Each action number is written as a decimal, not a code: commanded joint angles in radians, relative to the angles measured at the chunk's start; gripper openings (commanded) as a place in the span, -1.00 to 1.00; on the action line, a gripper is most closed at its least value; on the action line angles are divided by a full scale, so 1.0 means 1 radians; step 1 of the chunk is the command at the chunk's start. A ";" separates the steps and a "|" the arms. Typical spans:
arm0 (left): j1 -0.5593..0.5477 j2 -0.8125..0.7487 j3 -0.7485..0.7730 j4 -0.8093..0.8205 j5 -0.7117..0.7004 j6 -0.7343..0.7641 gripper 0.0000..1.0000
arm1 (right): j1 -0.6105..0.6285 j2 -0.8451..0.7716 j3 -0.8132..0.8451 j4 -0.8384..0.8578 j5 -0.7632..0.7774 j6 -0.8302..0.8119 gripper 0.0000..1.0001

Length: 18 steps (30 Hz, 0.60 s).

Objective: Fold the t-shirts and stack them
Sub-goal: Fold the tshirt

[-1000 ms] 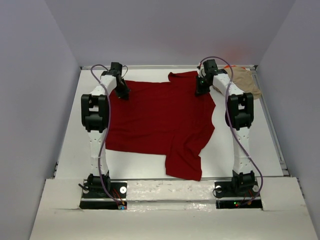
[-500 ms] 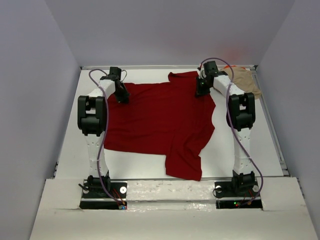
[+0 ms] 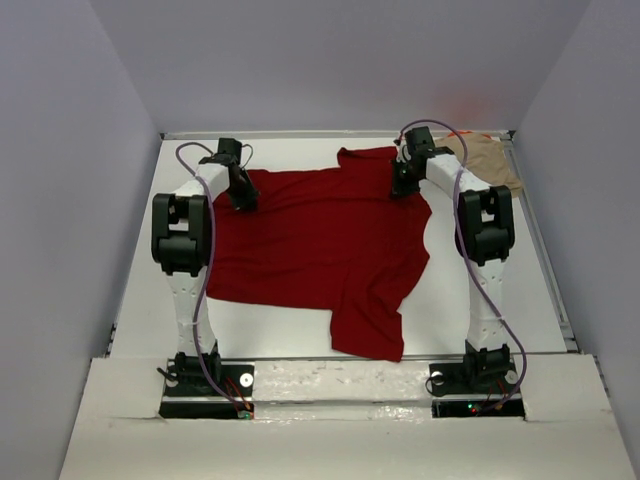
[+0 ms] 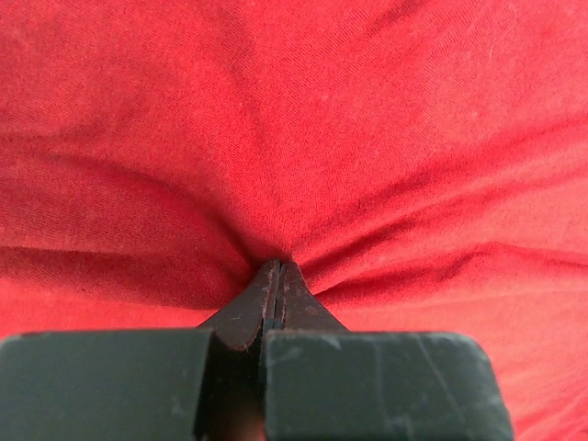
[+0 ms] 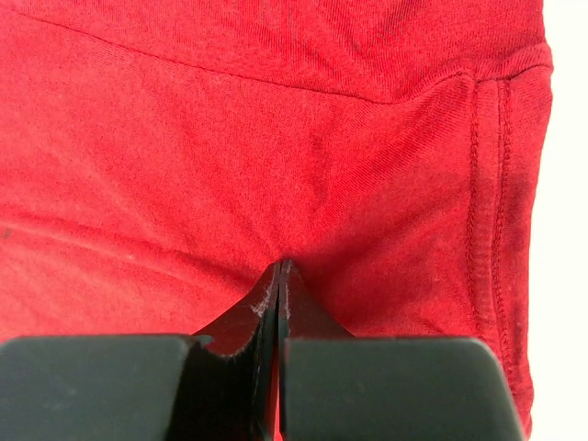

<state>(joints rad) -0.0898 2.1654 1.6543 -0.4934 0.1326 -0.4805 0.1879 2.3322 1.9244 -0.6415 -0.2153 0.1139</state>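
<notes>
A large dark red t-shirt (image 3: 320, 250) lies spread over the white table, one part hanging toward the near edge. My left gripper (image 3: 245, 203) is shut, pinching a fold of the red cloth (image 4: 294, 138) near its far left edge; the fabric puckers at the fingertips (image 4: 278, 266). My right gripper (image 3: 400, 186) is shut on the same shirt near its far right corner, beside a stitched hem (image 5: 487, 184). A tan t-shirt (image 3: 492, 162) lies bunched at the far right corner, with a sliver of orange fabric (image 3: 468, 134) behind it.
White walls close in the table on the left, back and right. Bare white table (image 3: 150, 280) shows left of the red shirt, and more bare table (image 3: 520, 290) to its right. The arm bases stand at the near edge.
My left arm has shifted a little toward the near edge, dragging the shirt's far left edge with it. The right gripper has crept slightly toward the near edge.
</notes>
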 commanded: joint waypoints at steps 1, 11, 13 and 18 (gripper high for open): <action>-0.004 -0.045 -0.053 -0.043 0.007 0.006 -1.00 | 0.028 -0.033 -0.065 -0.003 0.031 0.006 -1.00; -0.002 -0.004 0.054 -0.085 -0.001 0.005 -1.00 | 0.028 0.007 0.036 -0.029 0.059 -0.006 -1.00; -0.004 0.016 0.081 -0.092 -0.004 0.000 -1.00 | 0.028 0.016 0.051 -0.032 0.060 -0.013 -1.00; -0.002 0.060 0.199 -0.142 -0.027 0.010 -1.00 | 0.028 0.068 0.122 -0.066 0.077 -0.016 -1.00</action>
<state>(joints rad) -0.0898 2.2185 1.7706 -0.5819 0.1257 -0.4801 0.2054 2.3627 1.9877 -0.6769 -0.1730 0.1120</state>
